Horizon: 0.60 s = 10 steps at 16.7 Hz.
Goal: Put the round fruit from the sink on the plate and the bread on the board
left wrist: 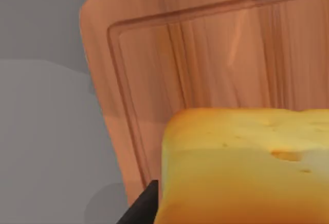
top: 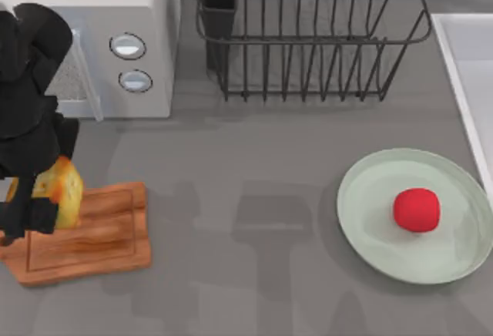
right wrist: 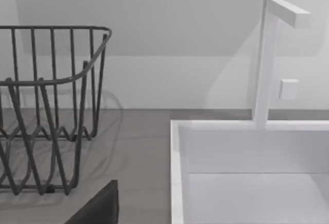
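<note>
From above: red round fruit point(top: 417, 210) already resting on the mint-green plate point(top: 370, 197) at the table's right side, so that half of the task looks done. At the left edge, left gripper point(top: 35, 205) low over the wooden board point(top: 100, 236), closed around the bread point(top: 63, 191), which hangs over the board's left part, apparently just above or barely touching the wood; hard to say which. Behind, a microwave point(top: 139, 51) and a wire dish rack point(top: 308, 43); strip of the sink point(top: 470, 74) along the right edge. From the left wrist: bread point(left wrist: 241, 167) large in the foreground, a dark fingertip point(left wrist: 141, 208) against its side, board point(left wrist: 205, 54) with its groove directly beneath. Step in hand, by the look of it: setting the bread down on the board. Next move probably calls for a short lowering until the loaf sits flat inside the groove, then spreading the fingers and lifting straight up without dragging it. From the right wrist: dish rack point(right wrist: 46, 106), sink point(right wrist: 247, 172) with a white faucet point(right wrist: 267, 54); right arm apparently parked, fingers' state not tellable.
</note>
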{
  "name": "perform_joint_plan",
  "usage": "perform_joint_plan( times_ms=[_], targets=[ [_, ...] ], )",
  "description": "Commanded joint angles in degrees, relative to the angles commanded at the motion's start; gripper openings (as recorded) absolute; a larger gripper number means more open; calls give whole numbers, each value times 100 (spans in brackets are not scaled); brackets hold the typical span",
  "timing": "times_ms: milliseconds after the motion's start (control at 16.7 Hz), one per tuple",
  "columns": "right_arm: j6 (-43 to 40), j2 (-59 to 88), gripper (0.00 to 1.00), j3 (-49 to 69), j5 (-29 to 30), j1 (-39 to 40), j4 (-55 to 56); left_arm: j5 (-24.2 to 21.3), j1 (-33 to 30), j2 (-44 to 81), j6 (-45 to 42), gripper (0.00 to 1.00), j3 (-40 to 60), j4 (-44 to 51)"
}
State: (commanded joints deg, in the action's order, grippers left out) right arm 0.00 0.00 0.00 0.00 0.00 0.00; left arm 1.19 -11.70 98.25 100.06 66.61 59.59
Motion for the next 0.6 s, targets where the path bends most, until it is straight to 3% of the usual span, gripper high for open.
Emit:
perform_joint_plan(
  times_ms=[600],
  targets=[
    [0, 0, 100, 0, 0, 0, 0, -4, -5, 216, -13, 0, -471, -793]
  ],
)
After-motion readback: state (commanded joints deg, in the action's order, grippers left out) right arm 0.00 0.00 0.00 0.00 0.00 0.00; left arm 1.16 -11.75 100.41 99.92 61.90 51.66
